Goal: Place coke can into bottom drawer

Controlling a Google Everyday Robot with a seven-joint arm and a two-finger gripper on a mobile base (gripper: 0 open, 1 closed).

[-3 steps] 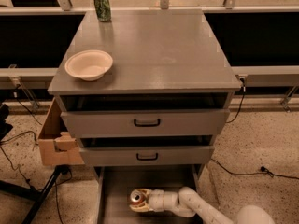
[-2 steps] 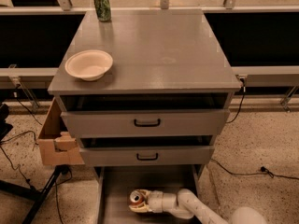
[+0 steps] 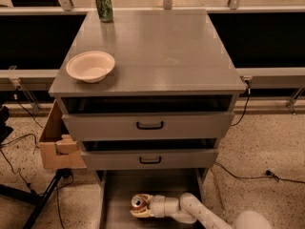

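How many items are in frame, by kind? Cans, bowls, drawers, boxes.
Cans: 2. The coke can is at the gripper, in the open bottom drawer. The green can is on the cabinet top.
Bowls: 1. The bowl is on the cabinet top.
Drawers: 3. The bottom drawer plus two upper drawers.
Boxes: 1. The cardboard box is beside the cabinet.
Total: 7

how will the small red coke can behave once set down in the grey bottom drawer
Released by the gripper in the grey bottom drawer, the small red coke can looks a smooth metal cylinder: probably slippery. Tipped over, it would likely roll.
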